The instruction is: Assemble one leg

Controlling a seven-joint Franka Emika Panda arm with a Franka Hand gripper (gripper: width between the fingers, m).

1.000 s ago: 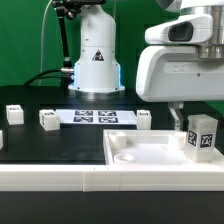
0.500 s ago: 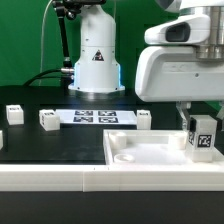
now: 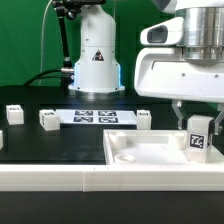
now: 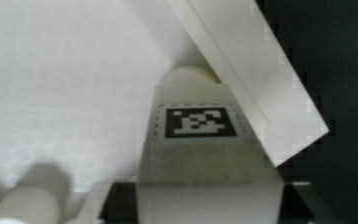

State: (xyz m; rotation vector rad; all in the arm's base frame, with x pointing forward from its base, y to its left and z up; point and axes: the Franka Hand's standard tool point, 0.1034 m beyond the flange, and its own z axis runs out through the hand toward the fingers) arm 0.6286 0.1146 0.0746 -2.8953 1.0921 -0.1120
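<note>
My gripper [image 3: 197, 126] is shut on a leg [image 3: 198, 136], a small white post with a black-and-white tag. It holds the leg upright over the near right corner of the wide white panel [image 3: 150, 152], at or just above its surface. In the wrist view the leg [image 4: 199, 125] runs between my two dark fingers [image 4: 123, 200], with its tag facing the camera. The panel's flat face [image 4: 60, 100] lies beside it, and the panel's raised rim [image 4: 247, 60] crosses at an angle. The leg's lower end is hidden.
Three more white legs stand on the black table: one at the far left [image 3: 14, 113], one [image 3: 48, 120] beside the marker board [image 3: 95, 117], and one [image 3: 143, 119] behind the panel. The robot base [image 3: 95, 55] stands at the back.
The leg has shifted slightly to the exterior view's left. The wrist has turned and the leg now stands straighter.
</note>
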